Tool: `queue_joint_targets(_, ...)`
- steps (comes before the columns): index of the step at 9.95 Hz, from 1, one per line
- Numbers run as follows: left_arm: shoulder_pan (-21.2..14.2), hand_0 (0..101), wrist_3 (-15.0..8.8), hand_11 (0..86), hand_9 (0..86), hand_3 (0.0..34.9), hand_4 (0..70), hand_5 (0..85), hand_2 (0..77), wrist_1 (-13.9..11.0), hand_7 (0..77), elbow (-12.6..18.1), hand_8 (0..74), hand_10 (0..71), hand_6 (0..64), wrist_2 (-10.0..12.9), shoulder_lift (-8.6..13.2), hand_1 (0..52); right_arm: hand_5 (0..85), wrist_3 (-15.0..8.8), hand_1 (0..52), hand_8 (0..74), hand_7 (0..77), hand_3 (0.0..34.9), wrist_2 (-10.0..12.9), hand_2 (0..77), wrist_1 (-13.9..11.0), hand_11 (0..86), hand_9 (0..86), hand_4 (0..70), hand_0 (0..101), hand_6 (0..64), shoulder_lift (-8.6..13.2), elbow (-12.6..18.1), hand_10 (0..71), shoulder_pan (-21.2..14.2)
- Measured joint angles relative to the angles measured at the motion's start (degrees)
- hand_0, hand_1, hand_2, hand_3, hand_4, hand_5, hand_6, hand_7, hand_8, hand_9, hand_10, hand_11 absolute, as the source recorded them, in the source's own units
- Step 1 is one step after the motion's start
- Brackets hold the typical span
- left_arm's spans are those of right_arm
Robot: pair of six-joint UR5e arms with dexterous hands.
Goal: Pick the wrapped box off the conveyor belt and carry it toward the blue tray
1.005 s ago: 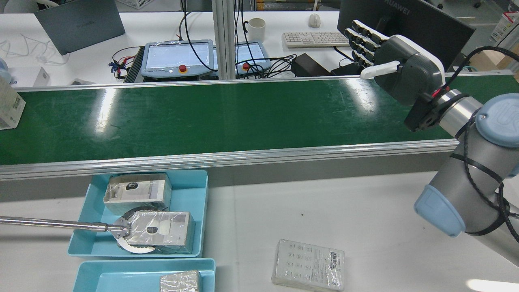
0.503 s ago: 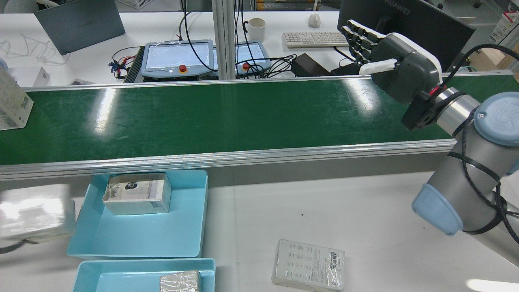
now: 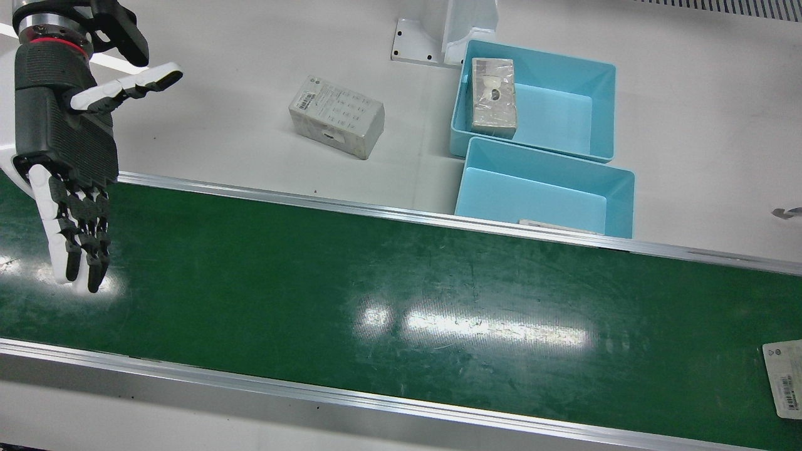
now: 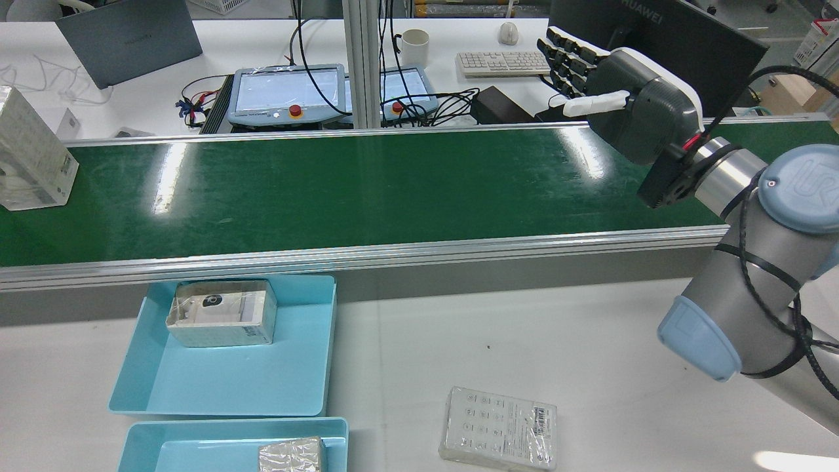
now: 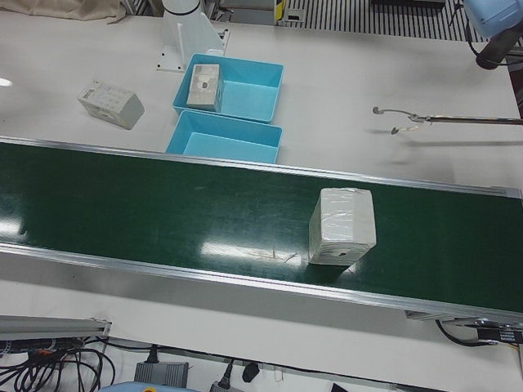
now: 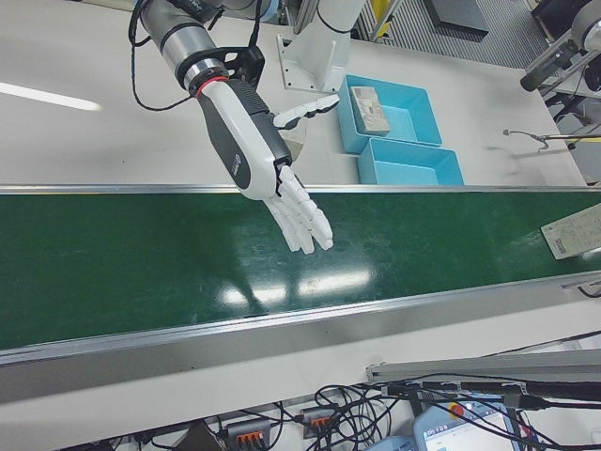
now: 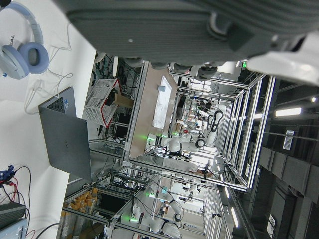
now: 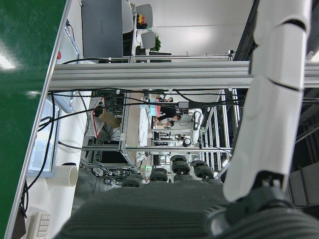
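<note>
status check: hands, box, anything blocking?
Right hand open, above the green conveyor belt. Left hand open, empty. Plastic-wrapped white box rides the belt, untouched, at the far end from the right hand. Belt between them bare.

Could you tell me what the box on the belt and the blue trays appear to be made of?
The wrapped box looks like white cardboard under clear plastic film; glossy wrinkles and folded seams on top suggest it. The blue trays seem to be moulded plastic, with an even matte colour and rounded rims. The conveyor belt looks like green rubbery sheet, scuffed and shiny.
</note>
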Motion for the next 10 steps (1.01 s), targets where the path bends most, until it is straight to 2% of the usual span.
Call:
queue_joint_targets(1, 0.0, 0, 0.0, 0.0, 0.0, 0.0, 0.0, 1.1, 0.5, 0.0, 0.0, 0.0, 0.0, 0.0, 0.0, 0.0, 0.0, 0.0, 0.5, 0.0, 11.5, 2.2, 0.5, 0.2, 0.0, 7.1, 0.0, 1.1, 1.1, 2.7, 46, 0.0, 0.0, 0.0, 0.0, -0.2)
queue_joint_targets(2, 0.0, 0, 0.0, 0.0, 0.0, 0.0, 0.0, 1.1, 0.5, 0.0, 0.5, 0.0, 0.0, 0.0, 0.0, 0.0, 0.0, 0.0, 1.6, 0.0, 11.5, 2.2, 0.5, 1.8, 0.0, 7.6, 0.0, 1.1, 1.1, 2.2, 46, 0.0, 0.0, 0.0, 0.5, -0.3)
queue_joint_targets(3, 0.0, 0, 0.0, 0.0, 0.0, 0.0, 0.0, 1.1, 0.5, 0.0, 0.5, 0.0, 0.0, 0.0, 0.0, 0.0, 0.0, 0.0, 4.4, 0.0, 11.5, 2.2, 0.5, 1.8, 0.1, 7.6, 0.0, 1.1, 1.1, 2.2, 46, 0.0, 0.0, -0.1, 0.5, -0.4)
queue_joint_targets(10, 0.0, 0, 0.0, 0.0, 0.0, 0.0, 0.0, 1.1, 0.5, 0.0, 0.5, 0.0, 0.0, 0.0, 0.0, 0.0, 0.0, 0.0, 3.8, -0.2, 11.5, 0.5, 0.5, 2.1, 0.1, 7.6, 0.0, 1.1, 1.1, 3.3, 46, 0.0, -0.1, -0.4, 0.5, -0.7)
